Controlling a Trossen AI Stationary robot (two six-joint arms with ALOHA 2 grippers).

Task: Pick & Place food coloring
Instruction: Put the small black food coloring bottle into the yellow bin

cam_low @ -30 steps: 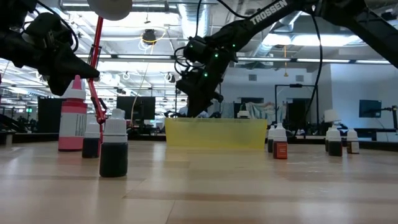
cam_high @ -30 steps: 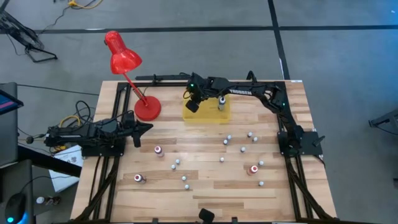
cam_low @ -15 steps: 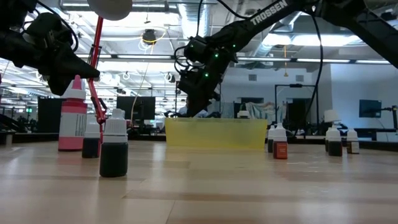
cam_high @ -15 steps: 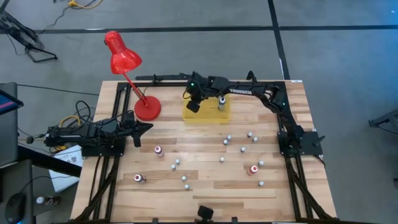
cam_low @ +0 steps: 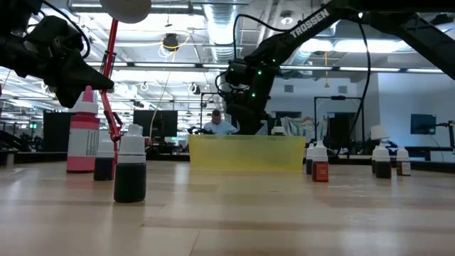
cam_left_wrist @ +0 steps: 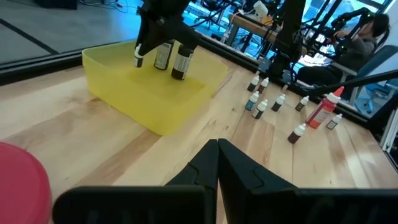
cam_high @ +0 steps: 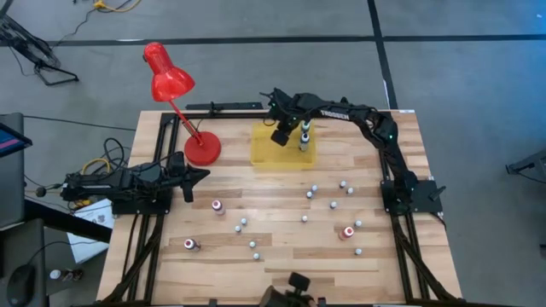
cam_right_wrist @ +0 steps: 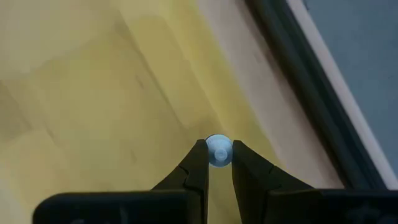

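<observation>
1. Right wrist view: right tool (cam_right_wrist: 217,163) is nipped nearly closed on a bottle's pale cap (cam_right_wrist: 217,151), hanging it straight down over the yellow bin (cam_right_wrist: 93,93), likely for an upright set-down inside.
2. High view: right tool (cam_high: 288,133) sits over the bin (cam_high: 266,153) at the desk's (cam_high: 256,273) far side, beside two bottles (cam_high: 303,141) already standing in it.
3. Left tool (cam_left_wrist: 217,163) is closed and empty, parked at the desk's left edge, waiting.
4. Count: three bottles at the bin, one held, two placed; roughly a dozen loose food coloring bottles (cam_high: 314,190) spread across the near desk.
5. One red lamp (cam_high: 167,81), not part of the job.
</observation>
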